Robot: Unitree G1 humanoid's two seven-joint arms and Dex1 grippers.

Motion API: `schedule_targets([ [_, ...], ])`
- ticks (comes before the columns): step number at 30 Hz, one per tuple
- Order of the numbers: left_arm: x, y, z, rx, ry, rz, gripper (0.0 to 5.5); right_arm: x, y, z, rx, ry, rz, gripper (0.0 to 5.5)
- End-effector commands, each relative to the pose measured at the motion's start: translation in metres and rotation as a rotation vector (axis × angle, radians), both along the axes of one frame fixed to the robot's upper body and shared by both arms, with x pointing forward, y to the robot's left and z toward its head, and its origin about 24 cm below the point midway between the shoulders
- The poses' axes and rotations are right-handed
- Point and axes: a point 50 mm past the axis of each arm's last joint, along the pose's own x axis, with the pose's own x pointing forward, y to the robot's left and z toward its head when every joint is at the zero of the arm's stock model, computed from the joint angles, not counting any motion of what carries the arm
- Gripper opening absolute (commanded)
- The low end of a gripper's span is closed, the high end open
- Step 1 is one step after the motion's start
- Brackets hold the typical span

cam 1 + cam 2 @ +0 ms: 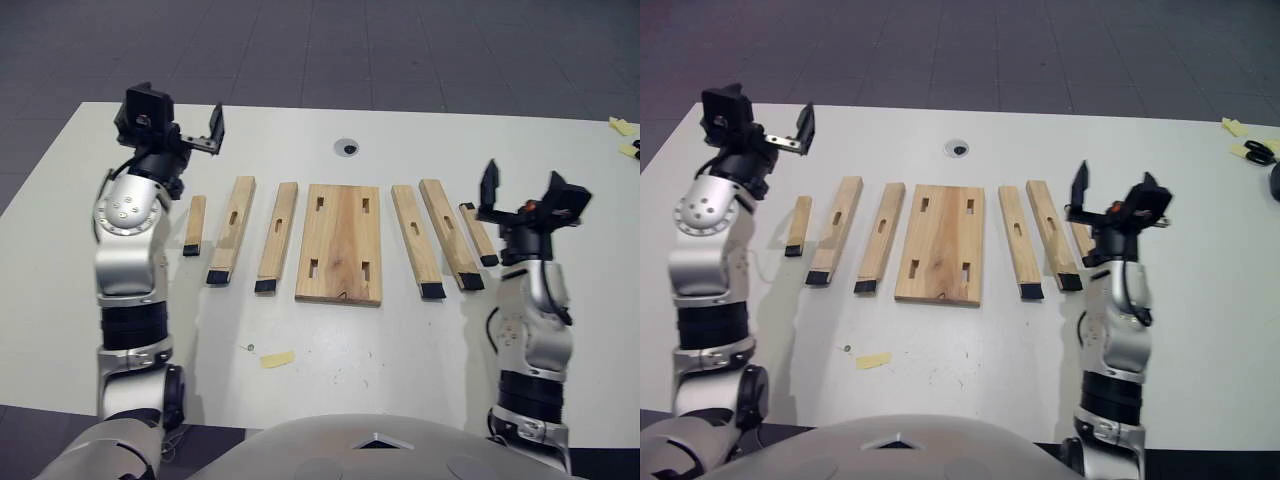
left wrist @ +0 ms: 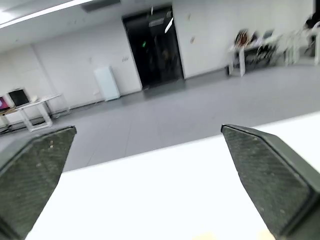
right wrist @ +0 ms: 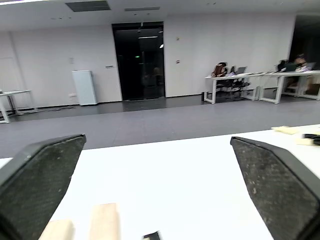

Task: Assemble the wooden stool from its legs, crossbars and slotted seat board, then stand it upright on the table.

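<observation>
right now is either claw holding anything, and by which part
Nothing is held. The left claw and right claw are both open and empty; the seat board and legs lie flat on the table.

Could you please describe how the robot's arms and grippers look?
The left arm and right arm are silver-grey rounded segments with black joint bands. The left gripper and right gripper are black, each with two tapered, finely textured fingers. The right one carries a small red spot.

The slotted board lies flat. On each side lie two black-tipped legs and a short crossbar, all apart.
</observation>
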Motion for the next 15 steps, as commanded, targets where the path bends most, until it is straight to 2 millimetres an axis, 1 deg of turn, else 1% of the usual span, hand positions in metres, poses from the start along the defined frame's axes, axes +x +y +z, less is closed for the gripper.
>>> schedule_targets([
  [1,-0.005,0.003,-0.016,-0.019,0.181,-0.049,5.40,-0.003,-0.006,0.006,-0.012,0.027,0.096,5.36],
  [3,-0.010,0.003,-0.023,-0.006,0.248,-0.070,5.40,-0.009,-0.018,0.005,-0.030,0.051,0.084,5.36],
  [5,-0.017,0.005,-0.027,-0.016,0.314,-0.087,5.40,-0.017,-0.034,0.005,-0.034,0.062,0.023,5.36],
  [6,-0.021,0.007,-0.028,-0.016,0.339,-0.081,5.40,-0.020,-0.038,0.006,-0.031,0.060,0.003,5.36],
  [8,-0.032,0.012,-0.036,-0.013,0.377,-0.040,5.40,-0.022,-0.038,0.008,-0.041,0.054,-0.001,5.36],
  [11,-0.054,0.014,-0.058,-0.101,0.376,0.120,5.40,-0.021,-0.037,0.008,-0.035,0.042,0.019,5.36],
  [13,-0.062,0.003,-0.072,-0.158,0.387,0.178,5.40,-0.022,-0.040,0.011,0.006,0.027,0.010,5.36],
  [14,-0.065,-0.005,-0.077,-0.173,0.401,0.175,5.40,-0.022,-0.041,0.012,0.003,0.031,0.008,5.36],
  [15,-0.070,-0.009,-0.084,-0.174,0.416,0.201,5.40,-0.021,-0.041,0.012,0.000,0.042,0.014,5.36],
])
